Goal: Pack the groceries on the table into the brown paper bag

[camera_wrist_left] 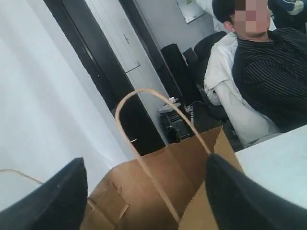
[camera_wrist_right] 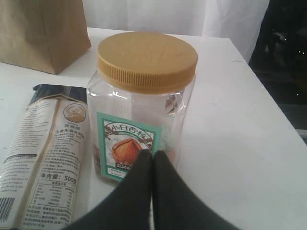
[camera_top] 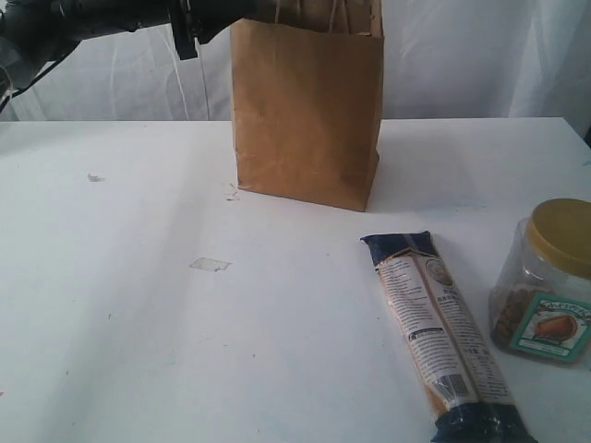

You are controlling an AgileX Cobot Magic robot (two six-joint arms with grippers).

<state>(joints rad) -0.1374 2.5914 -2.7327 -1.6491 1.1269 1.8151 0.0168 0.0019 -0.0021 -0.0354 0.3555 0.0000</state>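
Note:
The brown paper bag (camera_top: 307, 101) stands upright at the back middle of the white table (camera_top: 138, 323). My left gripper (camera_wrist_left: 144, 191) hovers open above the bag's mouth (camera_wrist_left: 158, 191), a thin handle (camera_wrist_left: 144, 96) arching between its fingers; nothing is held. The long pasta packet (camera_top: 441, 332) lies flat at the front right. Beside it stands the gold-lidded clear jar (camera_top: 547, 281). My right gripper (camera_wrist_right: 153, 160) is shut and empty, just in front of the jar (camera_wrist_right: 144, 100), with the pasta packet (camera_wrist_right: 43, 148) beside it. The other groceries are out of view.
A small piece of clear tape (camera_top: 210, 265) and a white scrap (camera_top: 93, 177) lie on the left half of the table. A seated person (camera_wrist_left: 259, 72) and office chairs are behind the bag. The table's right edge (camera_wrist_right: 273, 110) runs near the jar.

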